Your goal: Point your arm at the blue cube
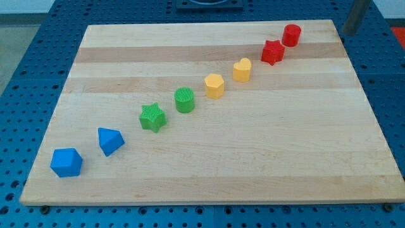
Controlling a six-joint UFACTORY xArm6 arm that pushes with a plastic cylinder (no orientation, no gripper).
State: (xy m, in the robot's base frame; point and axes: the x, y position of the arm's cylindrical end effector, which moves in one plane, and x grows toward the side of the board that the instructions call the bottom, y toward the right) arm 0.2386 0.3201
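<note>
The blue cube (66, 162) sits near the board's bottom left corner. A second blue block (110, 140), wedge-like, lies just up and right of it. My tip (347, 31) shows at the view's top right, the rod's lower end just beyond the board's top right corner, far from the blue cube. The nearest block to the tip is the red cylinder (291, 35).
The blocks form a diagonal line from bottom left to top right on the wooden board (266, 158): green star (152, 117), green cylinder (185, 99), yellow hexagon (214, 85), yellow heart (242, 69), red star (273, 52). A blue perforated table surrounds the board.
</note>
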